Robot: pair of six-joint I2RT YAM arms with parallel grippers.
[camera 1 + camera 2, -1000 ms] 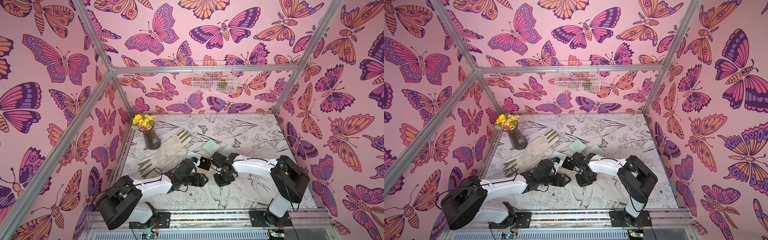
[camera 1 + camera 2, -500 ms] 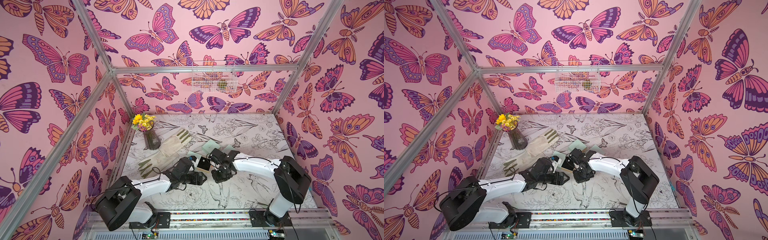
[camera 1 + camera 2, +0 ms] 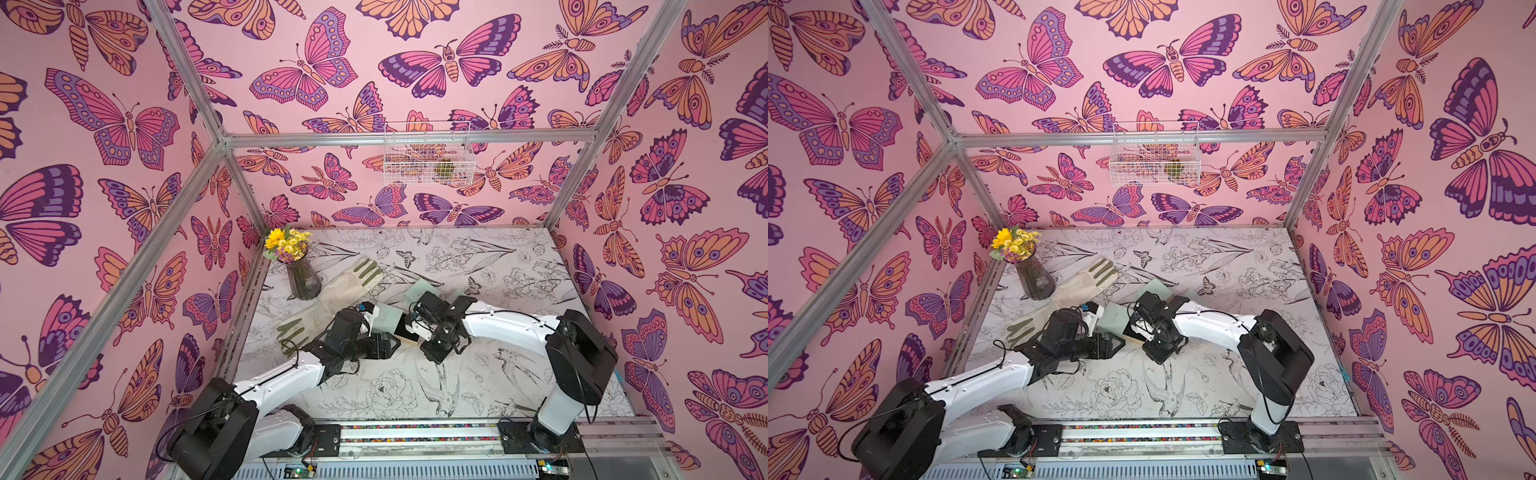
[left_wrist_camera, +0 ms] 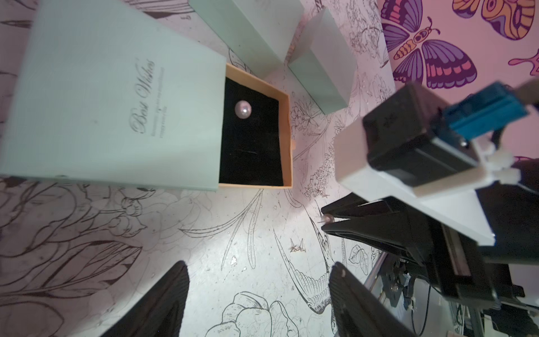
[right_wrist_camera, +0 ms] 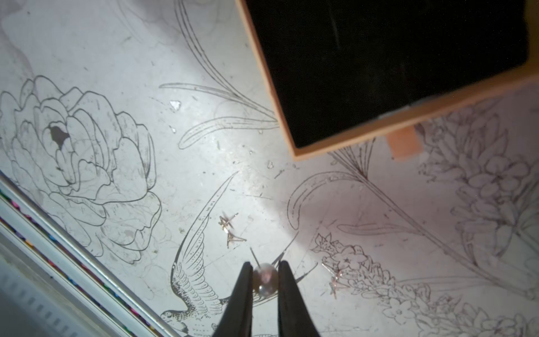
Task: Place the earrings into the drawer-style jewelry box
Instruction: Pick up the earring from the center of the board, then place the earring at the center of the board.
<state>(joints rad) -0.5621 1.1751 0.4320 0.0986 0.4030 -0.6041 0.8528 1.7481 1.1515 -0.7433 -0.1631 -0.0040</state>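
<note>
Between the right fingers [image 5: 239, 297] sits a pearl earring [image 5: 265, 280], pinched tight, while left fingers [image 4: 163, 302] gape.

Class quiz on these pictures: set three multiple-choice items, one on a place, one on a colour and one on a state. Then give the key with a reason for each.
1. Where does the loose pearl earring lie?
A. on a glove
B. in the drawer
C. in the vase

2. What colour is the box sleeve?
A. red
B. black
C. pale green

3. What is the state of the right end effector?
A. shut on a second pearl earring
B. wide open and empty
C. shut on nothing

Key:
1 B: in the left wrist view it rests on the black lining of the pulled-out drawer.
2 C: the sleeve shows pale green.
3 A: the right wrist view shows the pearl pinched between its fingers.
</note>
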